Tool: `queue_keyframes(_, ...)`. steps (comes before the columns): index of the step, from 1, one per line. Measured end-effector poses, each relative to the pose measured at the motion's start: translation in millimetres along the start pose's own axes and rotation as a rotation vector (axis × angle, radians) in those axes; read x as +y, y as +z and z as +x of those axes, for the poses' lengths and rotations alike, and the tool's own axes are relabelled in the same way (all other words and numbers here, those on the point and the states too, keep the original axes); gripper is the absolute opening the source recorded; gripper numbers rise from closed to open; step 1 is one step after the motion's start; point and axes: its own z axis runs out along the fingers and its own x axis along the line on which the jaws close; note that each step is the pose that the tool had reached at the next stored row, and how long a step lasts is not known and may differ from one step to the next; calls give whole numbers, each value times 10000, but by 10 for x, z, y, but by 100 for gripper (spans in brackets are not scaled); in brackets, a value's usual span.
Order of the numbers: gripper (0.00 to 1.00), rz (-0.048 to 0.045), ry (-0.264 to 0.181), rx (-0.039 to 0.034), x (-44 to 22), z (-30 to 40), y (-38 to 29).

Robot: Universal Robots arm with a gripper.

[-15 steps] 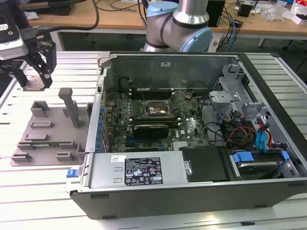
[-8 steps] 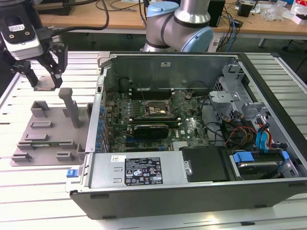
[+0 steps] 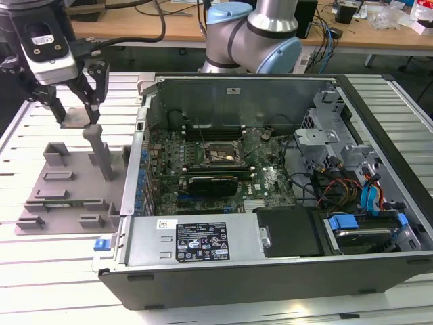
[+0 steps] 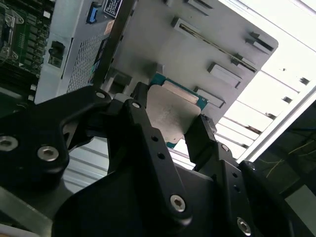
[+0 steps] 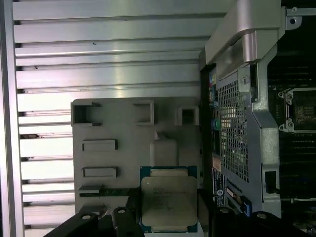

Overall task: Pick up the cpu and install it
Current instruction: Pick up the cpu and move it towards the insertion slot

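Note:
The cpu (image 5: 169, 200), a thin square chip with a silver-grey metal top and a green edge, sits between the two black fingers of my gripper (image 5: 169, 210), which is shut on it. In the exterior view the gripper (image 3: 74, 114) holds the cpu (image 3: 73, 119) a little above the grey fixture tray (image 3: 64, 186), at that view's left, outside the computer case. In the second wrist view the cpu (image 4: 170, 116) is clamped on two opposite edges. The black socket frame (image 3: 220, 154) lies on the motherboard inside the open case, apart from the gripper.
The case's metal side wall (image 3: 135, 162) stands between the tray and the motherboard. A grey post (image 3: 100, 152) rises from the tray just under the gripper. Cables, drive bays (image 3: 358, 223) and a power supply (image 3: 196, 240) crowd the case. The slatted white table (image 3: 40, 271) lies around it.

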Motion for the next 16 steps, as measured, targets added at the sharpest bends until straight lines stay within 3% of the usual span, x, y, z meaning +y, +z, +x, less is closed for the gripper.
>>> queue_keyframes(16,55,0,1,0,16,-360,5)
